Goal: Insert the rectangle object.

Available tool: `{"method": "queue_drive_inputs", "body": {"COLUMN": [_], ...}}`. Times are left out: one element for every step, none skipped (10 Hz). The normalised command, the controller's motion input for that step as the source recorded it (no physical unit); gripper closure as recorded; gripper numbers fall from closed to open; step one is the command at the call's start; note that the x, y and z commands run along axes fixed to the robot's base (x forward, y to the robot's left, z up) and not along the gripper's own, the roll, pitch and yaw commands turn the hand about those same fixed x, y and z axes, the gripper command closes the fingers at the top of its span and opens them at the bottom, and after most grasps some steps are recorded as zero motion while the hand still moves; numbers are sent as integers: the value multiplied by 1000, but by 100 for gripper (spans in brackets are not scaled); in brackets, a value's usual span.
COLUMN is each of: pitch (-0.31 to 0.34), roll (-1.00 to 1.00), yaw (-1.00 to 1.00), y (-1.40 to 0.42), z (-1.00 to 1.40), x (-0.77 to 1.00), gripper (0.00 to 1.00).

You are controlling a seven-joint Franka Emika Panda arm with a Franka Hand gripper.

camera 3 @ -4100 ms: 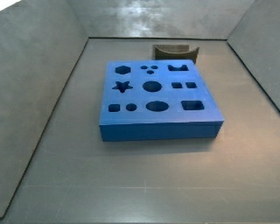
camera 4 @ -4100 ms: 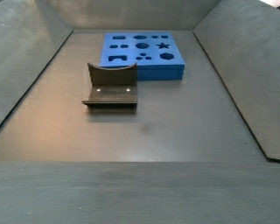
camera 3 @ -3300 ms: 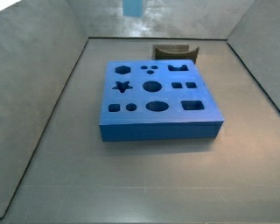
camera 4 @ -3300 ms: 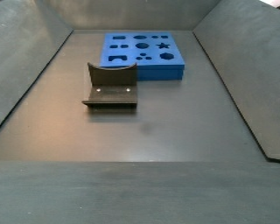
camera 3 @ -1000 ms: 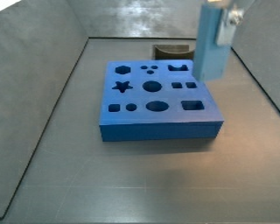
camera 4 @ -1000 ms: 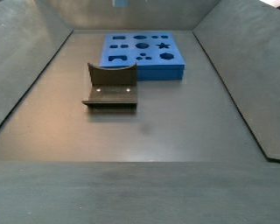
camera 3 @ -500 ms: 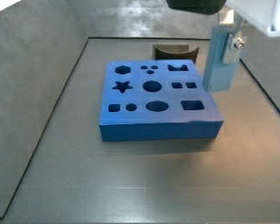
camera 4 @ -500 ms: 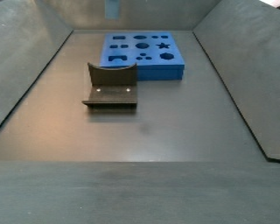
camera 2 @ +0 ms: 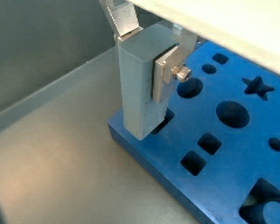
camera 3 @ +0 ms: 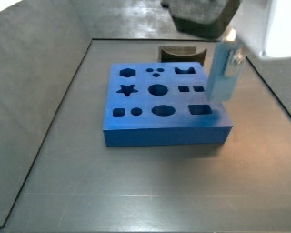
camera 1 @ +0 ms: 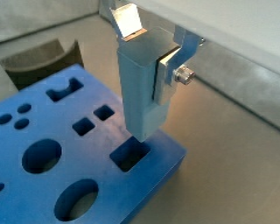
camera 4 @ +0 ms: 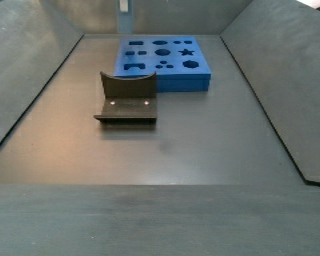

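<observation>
Tool (camera 1: pixel 149 66) clamped on rectangle object (camera 1: pixel 143 92) — lower now, tip above board (camera 1: pixel 60 149) near slot.

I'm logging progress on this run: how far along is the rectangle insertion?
Done: the rectangle object is picked up, held upright in the hand. In hand: in both wrist views its lower end hovers close to a rectangular hole near the corner of the blue board. Left: it has not entered yet; pushing it in and releasing remain.
</observation>
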Motion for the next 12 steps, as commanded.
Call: {"method": "queue_drive_inputs", "body": {"pitch": [233,107,0,0,0,0,0,10,53,91,30,3], "roll": [-304,-200,-119,-70,0,0,0,33,119,204,207,171], "yaw": [0,0,-9,-20,-71,-77,-94,-120,-114,-69,-14,0], "y": [60,0,0,0,0,0,-97,-137,-46,0,11,0], "z": [-357,-209,-106,-46,-11,-29,-49,-140,-243,-297,-320,-349], "x": [0,-71,-354,-314,-243,-254,-120,9,134,249,37,0], "gripper": [100,100,100,100,100,100,100,100,100,100,100,100]}}
